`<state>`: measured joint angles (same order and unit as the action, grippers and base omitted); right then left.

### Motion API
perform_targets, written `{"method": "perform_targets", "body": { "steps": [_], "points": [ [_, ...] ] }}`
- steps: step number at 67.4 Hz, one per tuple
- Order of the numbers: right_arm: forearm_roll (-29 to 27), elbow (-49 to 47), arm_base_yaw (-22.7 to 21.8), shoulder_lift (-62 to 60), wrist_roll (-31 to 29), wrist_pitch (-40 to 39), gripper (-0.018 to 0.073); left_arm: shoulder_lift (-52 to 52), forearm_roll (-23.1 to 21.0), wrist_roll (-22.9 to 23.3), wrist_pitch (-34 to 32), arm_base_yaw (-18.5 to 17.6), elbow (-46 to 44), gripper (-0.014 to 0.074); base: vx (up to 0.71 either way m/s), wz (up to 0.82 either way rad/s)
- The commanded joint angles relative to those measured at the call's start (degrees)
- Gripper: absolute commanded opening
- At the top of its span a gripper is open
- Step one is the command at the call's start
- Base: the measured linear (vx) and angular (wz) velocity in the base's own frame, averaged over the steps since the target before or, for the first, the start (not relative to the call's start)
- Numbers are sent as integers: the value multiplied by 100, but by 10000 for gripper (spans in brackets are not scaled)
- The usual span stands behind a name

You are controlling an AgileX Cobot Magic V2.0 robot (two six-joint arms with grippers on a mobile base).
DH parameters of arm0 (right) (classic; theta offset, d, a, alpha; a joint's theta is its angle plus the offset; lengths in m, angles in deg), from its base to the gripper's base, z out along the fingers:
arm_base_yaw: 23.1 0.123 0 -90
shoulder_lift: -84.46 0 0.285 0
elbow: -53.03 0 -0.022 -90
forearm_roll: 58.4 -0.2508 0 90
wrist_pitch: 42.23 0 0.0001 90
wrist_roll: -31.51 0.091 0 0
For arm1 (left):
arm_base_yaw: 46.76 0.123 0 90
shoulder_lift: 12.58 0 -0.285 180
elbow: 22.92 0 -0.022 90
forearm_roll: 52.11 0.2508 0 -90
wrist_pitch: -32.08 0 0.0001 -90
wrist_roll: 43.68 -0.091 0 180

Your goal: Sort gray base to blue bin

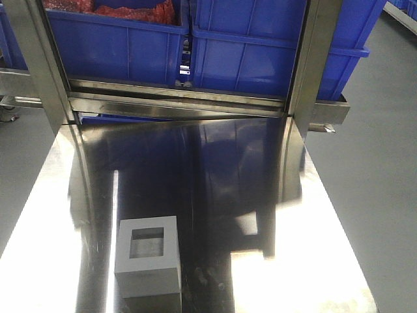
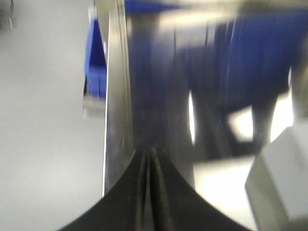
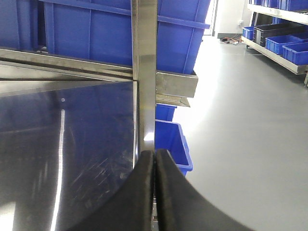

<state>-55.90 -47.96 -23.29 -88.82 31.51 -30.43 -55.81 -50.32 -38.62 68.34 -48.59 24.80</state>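
Observation:
The gray base (image 1: 148, 257) sits on the shiny steel table near its front left, with its square recessed window facing up. It also shows blurred at the lower right of the left wrist view (image 2: 279, 183). Two blue bins stand on the rack behind the table, one at the left (image 1: 117, 45) and one at the right (image 1: 260, 52). My left gripper (image 2: 150, 155) is shut and empty, over the table's left edge, left of the base. My right gripper (image 3: 154, 153) is shut and empty, at the table's right edge. Neither gripper shows in the front view.
The left bin holds red material (image 1: 130, 10). Steel rack posts (image 1: 39, 72) (image 1: 313, 65) rise at the table's back corners. A smaller blue bin (image 3: 174, 142) sits on the floor right of the table. Shelves with more bins (image 3: 284, 43) line the far right.

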Motion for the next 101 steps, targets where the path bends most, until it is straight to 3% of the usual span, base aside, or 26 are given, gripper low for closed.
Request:
{"method": "perform_targets", "body": {
  "steps": [1,42,59,85,101],
  "points": [
    [49,32,-14,-48,-69,-455,-5,-299,-76,63,105,3,-215,-7,0,0],
    [49,32,-9,-48,-69,-455,-5,-485,-51,64,172,3,-209,17,0,0],
    [49,32,-9,-48,-69,-455,-5,-485,-51,64,166,3,-209,141,0,0],
    [49,32,-9,-48,-69,-456,-5,-485,-51,64,207,3,-209,447,0,0],
    [49,32,-9,-48,-69,-456,-5,-485,-58,64,161,3,-209,460,0,0]
  ]
}}
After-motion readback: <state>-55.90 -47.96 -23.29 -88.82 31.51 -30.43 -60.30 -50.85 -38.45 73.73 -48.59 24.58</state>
